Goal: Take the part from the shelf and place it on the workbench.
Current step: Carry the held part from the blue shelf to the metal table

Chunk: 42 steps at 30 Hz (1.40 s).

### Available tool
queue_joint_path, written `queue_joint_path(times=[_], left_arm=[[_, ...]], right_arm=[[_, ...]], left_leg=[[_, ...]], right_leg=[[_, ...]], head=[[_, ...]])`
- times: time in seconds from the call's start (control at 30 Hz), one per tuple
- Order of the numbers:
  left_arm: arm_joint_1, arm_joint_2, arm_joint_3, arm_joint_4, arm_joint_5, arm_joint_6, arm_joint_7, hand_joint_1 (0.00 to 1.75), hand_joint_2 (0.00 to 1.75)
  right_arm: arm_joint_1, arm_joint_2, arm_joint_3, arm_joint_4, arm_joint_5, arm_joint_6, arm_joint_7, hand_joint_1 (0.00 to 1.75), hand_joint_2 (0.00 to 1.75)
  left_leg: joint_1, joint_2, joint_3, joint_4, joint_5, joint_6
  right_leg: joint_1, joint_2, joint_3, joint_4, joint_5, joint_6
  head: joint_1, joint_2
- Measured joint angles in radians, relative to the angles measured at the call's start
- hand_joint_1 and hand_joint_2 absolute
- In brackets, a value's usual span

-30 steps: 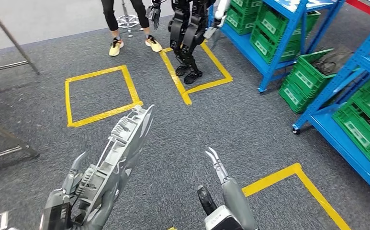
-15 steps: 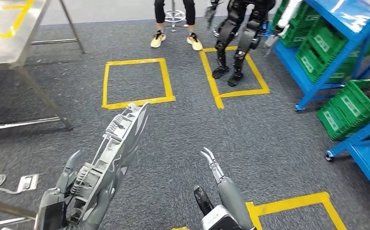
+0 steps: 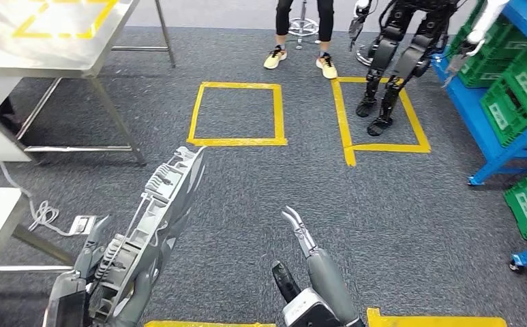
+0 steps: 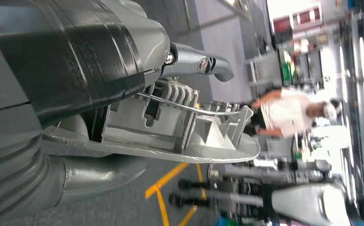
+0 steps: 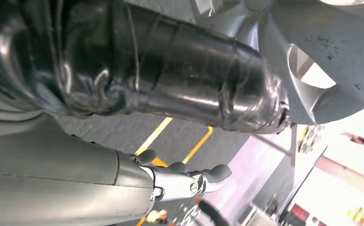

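Head view: the left hand [image 3: 103,286] is gripping the lower end of the part [image 3: 155,231], carrying it above the grey carpet [image 3: 247,184]. Its long axis is running from the hand toward one o'clock, the narrow tip pointing away from the robot. It is a long, pale grey cast piece with ribs and a thin wire along one side. The right hand [image 3: 305,272] is hanging at three o'clock of the part, well apart, fingers released and holding nothing. The steel bench [image 3: 56,61] is standing at eleven o'clock, marked with yellow tape.
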Motion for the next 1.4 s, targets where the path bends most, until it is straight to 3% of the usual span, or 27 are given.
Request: queue_joint_path(times=[0.03, 0.07, 0.17, 0.23, 0.3, 0.37, 0.43, 0.5, 0.53, 0.57, 0.6, 0.67, 0.73, 0.8, 0.83, 0.9, 0.97, 1.03, 1.07, 1.1, 1.17, 1.23, 1.3, 1.33, 1.4], left_arm=[[0.0, 0.001, 0.0, 0.0, -0.001, 0.0, 0.003, 1.75, 1.75], [-0.001, 0.002, 0.0, 0.0, -0.003, -0.001, 0.006, 1.75, 1.75], [-0.001, 0.004, -0.001, -0.001, -0.009, 0.001, 0.011, 1.75, 1.75], [-0.001, 0.005, -0.001, -0.005, -0.013, 0.002, 0.014, 1.75, 1.75], [-0.001, 0.006, -0.001, -0.009, -0.017, 0.002, 0.015, 1.75, 1.75], [-0.001, 0.007, -0.001, -0.012, -0.02, 0.001, 0.016, 1.75, 1.75], [-0.006, 0.008, -0.002, -0.014, -0.021, 0.0, 0.019, 1.75, 1.75], [-0.011, 0.008, -0.002, -0.014, -0.02, -0.001, 0.02, 1.75, 1.75], [-0.013, 0.008, -0.003, -0.014, -0.019, -0.001, 0.02, 1.75, 1.75], [-0.014, 0.008, -0.003, -0.014, -0.019, -0.001, 0.021, 1.75, 1.75], [-0.014, 0.008, -0.003, -0.014, -0.019, -0.001, 0.021, 1.75, 1.75], [-0.014, 0.008, -0.004, -0.014, -0.019, 0.0, 0.021, 1.75, 1.75], [-0.015, 0.008, -0.004, -0.014, -0.02, 0.001, 0.02, 1.75, 1.75], [-0.015, 0.009, -0.005, -0.015, -0.021, 0.001, 0.019, 1.75, 1.75], [-0.014, 0.009, -0.005, -0.016, -0.021, 0.001, 0.019, 1.75, 1.75], [-0.014, 0.009, -0.007, -0.018, -0.021, 0.001, 0.019, 1.75, 1.75], [-0.017, 0.01, -0.008, -0.019, -0.021, 0.002, 0.019, 1.75, 1.75], [-0.017, 0.01, -0.008, -0.019, -0.022, 0.002, 0.019, 1.75, 1.75], [-0.017, 0.011, -0.009, -0.019, -0.021, 0.002, 0.019, 1.75, 1.75], [-0.017, 0.012, -0.01, -0.019, -0.021, 0.002, 0.019, 1.75, 1.75], [-0.017, 0.013, -0.012, -0.019, -0.022, 0.001, 0.019, 1.75, 1.75], [-0.017, 0.014, -0.013, -0.019, -0.024, 0.0, 0.018, 1.75, 1.75], [-0.018, 0.014, -0.015, -0.021, -0.027, -0.002, 0.017, 1.75, 1.75], [-0.018, 0.015, -0.017, -0.021, -0.027, -0.003, 0.018, 1.75, 1.75], [-0.019, 0.016, -0.02, -0.021, -0.027, -0.006, 0.023, 1.75, 1.75]], right_arm=[[0.003, 0.0, 0.0, 0.001, 0.0, -0.004, 0.0, 0.0, 0.0], [0.007, 0.0, 0.0, 0.001, -0.001, -0.008, -0.001, 0.0, 0.0], [0.01, 0.0, 0.0, 0.002, -0.004, -0.018, -0.007, 0.0, 0.0], [0.011, 0.001, 0.0, 0.002, -0.006, -0.021, -0.011, 0.0, 0.0], [0.012, 0.001, 0.0, 0.001, -0.007, -0.022, -0.012, 0.0, 0.0], [0.011, 0.001, 0.0, 0.001, -0.007, -0.023, -0.012, 0.0, 0.0], [0.012, 0.001, 0.001, 0.0, -0.007, -0.025, -0.012, 0.0, 0.0], [0.015, 0.001, 0.001, 0.0, -0.007, -0.027, -0.012, 0.0, 0.0], [0.015, 0.001, 0.001, 0.0, -0.007, -0.027, -0.012, 0.0, 0.0], [0.016, 0.001, 0.001, 0.0, -0.007, -0.027, -0.012, 0.0, 0.0], [0.016, 0.001, 0.001, 0.0, -0.008, -0.027, -0.012, 0.0, 0.0], [0.016, 0.001, 0.001, 0.0, -0.008, -0.028, -0.012, 0.0, 0.0], [0.015, 0.001, 0.001, 0.0, -0.009, -0.028, -0.013, 0.0, 0.0], [0.014, 0.001, 0.001, -0.001, -0.01, -0.029, -0.014, 0.0, 0.0], [0.014, 0.001, 0.001, -0.001, -0.01, -0.029, -0.014, 0.0, 0.0], [0.014, 0.001, 0.001, -0.001, -0.011, -0.029, -0.014, 0.0, 0.0], [0.016, 0.001, 0.001, 0.0, -0.011, -0.029, -0.014, 0.0, 0.0], [0.017, 0.001, 0.001, 0.0, -0.012, -0.029, -0.014, 0.0, 0.0], [0.017, 0.001, 0.001, 0.0, -0.012, -0.029, -0.014, 0.0, 0.0], [0.017, 0.001, 0.001, 0.0, -0.012, -0.029, -0.014, 0.0, 0.0], [0.017, 0.001, 0.001, 0.0, -0.012, -0.029, -0.014, 0.0, 0.0], [0.017, 0.001, 0.001, 0.0, -0.014, -0.029, -0.014, 0.0, 0.0], [0.017, 0.001, 0.001, 0.0, -0.019, -0.029, -0.015, 0.0, 0.0], [0.016, 0.001, 0.002, 0.0, -0.024, -0.029, -0.016, 0.0, 0.0], [0.015, 0.001, 0.002, 0.0, -0.035, -0.029, -0.018, 0.0, 0.0]], left_leg=[[0.002, 0.006, -0.003, 0.017, -0.001, -0.003], [0.004, 0.011, 0.011, -0.001, 0.014, -0.005], [0.008, 0.062, 0.11, -0.155, 0.068, -0.005], [0.005, 0.081, 0.136, -0.191, 0.069, 0.008], [0.003, 0.062, 0.134, -0.19, 0.074, 0.023], [0.005, 0.038, 0.129, -0.193, 0.082, 0.037], [0.004, 0.013, 0.124, -0.194, 0.089, 0.046], [-0.002, -0.017, 0.117, -0.194, 0.094, 0.052], [-0.005, -0.032, 0.114, -0.194, 0.096, 0.054], [-0.007, -0.048, 0.113, -0.193, 0.098, 0.054], [-0.009, -0.063, 0.112, -0.194, 0.101, 0.054], [-0.01, -0.089, 0.111, -0.194, 0.107, 0.052], [-0.004, -0.112, 0.105, -0.196, 0.114, 0.045], [0.001, -0.133, 0.098, -0.204, 0.123, 0.032], [0.0, -0.126, 0.092, -0.205, 0.125, 0.029], [-0.005, -0.073, 0.068, -0.167, 0.096, 0.024], [-0.002, -0.016, 0.021, -0.057, 0.03, 0.017], [0.008, 0.001, -0.015, 0.036, -0.006, 0.005], [0.013, 0.006, -0.008, 0.035, 0.001, -0.002], [0.019, 0.015, 0.018, -0.002, 0.021, -0.009], [0.025, 0.057, 0.097, -0.124, 0.062, -0.022], [0.025, 0.082, 0.139, -0.185, 0.069, -0.015], [0.023, 0.063, 0.136, -0.182, 0.068, 0.004], [0.023, 0.05, 0.133, -0.181, 0.07, 0.012], [0.023, 0.027, 0.128, -0.183, 0.078, 0.024]], right_leg=[[0.0, -0.016, -0.002, 0.005, -0.003, 0.001], [-0.001, -0.031, -0.005, 0.01, -0.006, 0.003], [-0.002, -0.067, -0.014, 0.035, -0.022, 0.018], [0.001, -0.082, -0.019, 0.046, -0.032, 0.031], [-0.001, -0.098, -0.012, 0.049, -0.036, 0.044], [-0.007, -0.066, -0.018, 0.076, -0.058, 0.057], [-0.011, -0.007, -0.063, 0.172, -0.115, 0.063], [-0.011, 0.015, -0.12, 0.295, -0.163, 0.06], [-0.01, 0.018, -0.136, 0.324, -0.163, 0.055], [-0.007, 0.021, -0.135, 0.317, -0.146, 0.048], [-0.004, 0.028, -0.116, 0.273, -0.114, 0.039], [0.003, 0.071, -0.057, 0.14, -0.055, 0.02], [0.01, 0.104, -0.024, 0.06, -0.036, 0.005], [0.013, 0.091, -0.015, 0.04, -0.032, -0.004], [0.011, 0.078, -0.007, 0.026, -0.023, -0.005], [0.005, 0.05, 0.01, -0.006, -0.003, -0.008], [0.003, 0.019, 0.01, -0.017, 0.006, -0.01], [0.0, -0.013, 0.006, -0.015, 0.007, -0.006], [-0.003, -0.029, 0.005, -0.013, 0.005, -0.002], [-0.007, -0.045, 0.003, -0.008, 0.002, 0.005], [-0.014, -0.07, -0.003, 0.014, -0.012, 0.024], [-0.014, -0.089, -0.014, 0.04, -0.029, 0.044], [-0.014, -0.107, -0.01, 0.049, -0.034, 0.055], [-0.018, -0.106, -0.008, 0.05, -0.037, 0.061], [-0.024, -0.064, -0.024, 0.089, -0.068, 0.07]], head=[[-0.003, 0.0], [-0.005, 0.0], [-0.014, 0.0], [-0.014, 0.0], [-0.01, 0.0], [-0.003, 0.0], [0.008, 0.0], [0.018, 0.0], [0.021, 0.0], [0.024, 0.0], [0.025, 0.0], [0.025, 0.0], [0.025, 0.0], [0.032, 0.0], [0.035, 0.0], [0.028, 0.0], [0.014, 0.0], [0.005, 0.0], [0.002, 0.0], [0.0, 0.0], [-0.006, 0.0], [-0.01, 0.0], [-0.004, 0.0], [0.001, 0.0], [0.009, 0.0]])
